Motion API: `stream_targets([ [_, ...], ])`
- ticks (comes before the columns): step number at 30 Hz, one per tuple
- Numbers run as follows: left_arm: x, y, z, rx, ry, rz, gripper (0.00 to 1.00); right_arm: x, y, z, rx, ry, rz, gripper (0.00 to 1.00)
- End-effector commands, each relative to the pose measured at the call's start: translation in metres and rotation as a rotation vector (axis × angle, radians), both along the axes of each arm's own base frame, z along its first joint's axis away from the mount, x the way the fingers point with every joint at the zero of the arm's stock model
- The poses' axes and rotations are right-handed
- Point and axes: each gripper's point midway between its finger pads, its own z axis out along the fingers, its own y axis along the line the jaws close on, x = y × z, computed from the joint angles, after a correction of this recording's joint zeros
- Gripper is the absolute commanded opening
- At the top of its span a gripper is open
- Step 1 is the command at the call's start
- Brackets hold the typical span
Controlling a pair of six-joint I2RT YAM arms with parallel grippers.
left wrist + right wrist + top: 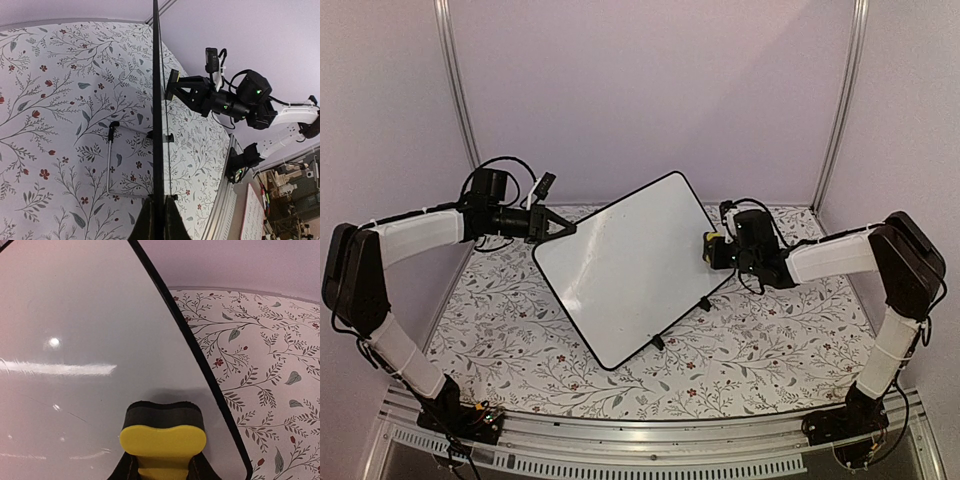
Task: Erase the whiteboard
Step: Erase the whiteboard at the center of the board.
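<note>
The whiteboard (625, 270) is white with a thin black frame and stands tilted over the floral table. My left gripper (560, 228) is shut on its left corner. In the left wrist view the board is edge-on, a black line (157, 100) running up from between my fingers (145, 222). My right gripper (720, 247) is shut on a yellow eraser (162, 437) with a black felt pad. The pad rests against the board's face (90, 340) near its right edge. That face shows only glare and faint streaks. The eraser (173, 84) also shows beside the board from the left wrist.
A floral cloth (750, 340) covers the table. The board's black feet (657, 342) and wire stand (109, 165) hang at its lower edge. Lilac walls close in the back and sides. An aluminium rail (650, 440) runs along the near edge.
</note>
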Motion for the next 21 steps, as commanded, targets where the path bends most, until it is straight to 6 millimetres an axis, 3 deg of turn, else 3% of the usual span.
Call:
stream_targets([
  [1,-0.011,-0.009,0.005,-0.022,-0.056,-0.082,0.00,-0.032,0.001,-0.041,-0.075,0.121,0.038,0.00],
  [9,-0.011,-0.010,0.004,-0.023,-0.053,-0.084,0.00,-0.049,-0.001,-0.048,-0.064,0.151,0.041,0.00],
  [12,-0.011,-0.010,0.004,-0.022,-0.054,-0.085,0.00,-0.051,-0.003,-0.036,-0.053,0.133,0.037,0.00],
  [16,-0.011,-0.010,0.003,-0.023,-0.053,-0.085,0.00,-0.044,-0.009,0.005,-0.041,0.059,0.004,0.00],
  [21,-0.011,-0.010,0.004,-0.022,-0.053,-0.083,0.00,-0.030,-0.017,0.078,-0.018,-0.082,-0.037,0.00],
])
